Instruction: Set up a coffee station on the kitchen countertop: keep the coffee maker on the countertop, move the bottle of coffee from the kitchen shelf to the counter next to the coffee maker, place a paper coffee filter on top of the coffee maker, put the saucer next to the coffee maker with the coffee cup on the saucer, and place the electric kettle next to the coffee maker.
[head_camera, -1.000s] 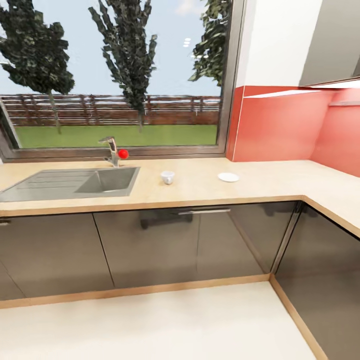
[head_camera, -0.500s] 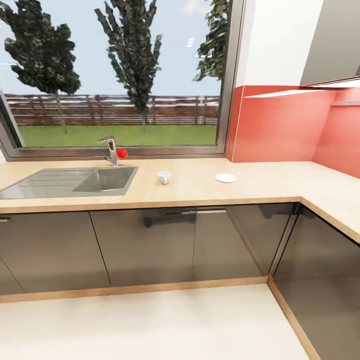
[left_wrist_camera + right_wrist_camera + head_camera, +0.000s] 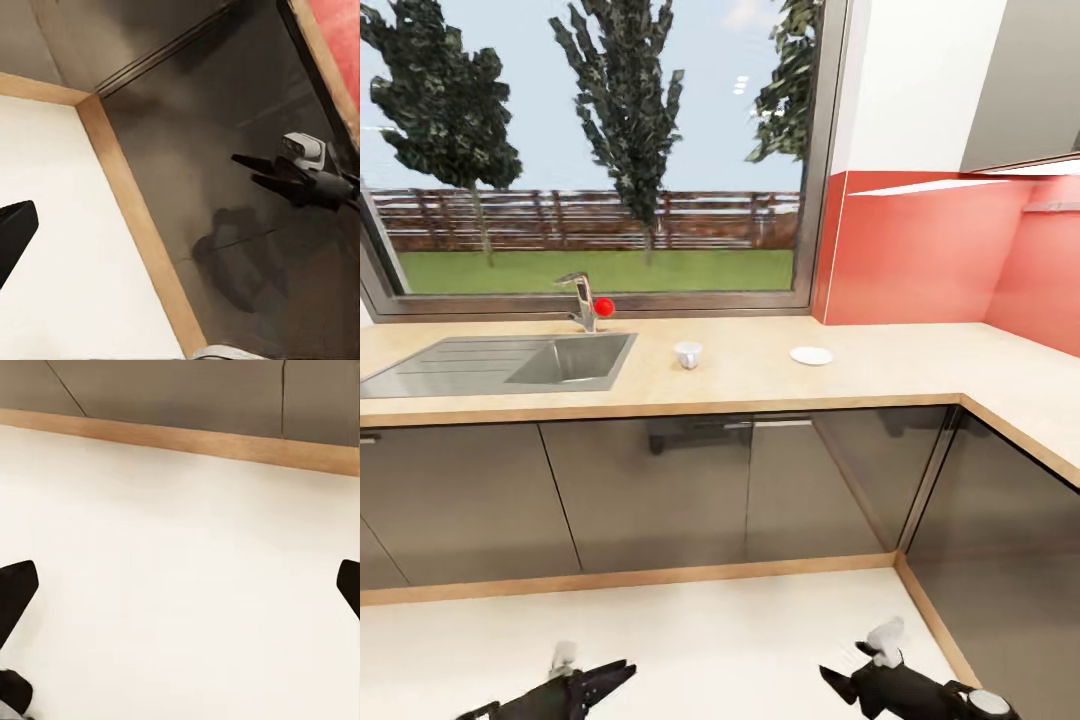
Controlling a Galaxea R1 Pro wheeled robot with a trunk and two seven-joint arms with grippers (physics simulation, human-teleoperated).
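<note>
Coffee cup (image 3: 688,354) sits empty on the countertop (image 3: 760,375), well apart from the bare saucer (image 3: 812,355) to its right and near the sink (image 3: 500,362); low over the floor (image 3: 690,640), left gripper (image 3: 600,680) and right gripper (image 3: 838,684) released, right wrist view showing fingertips (image 3: 16,589) spread.
</note>
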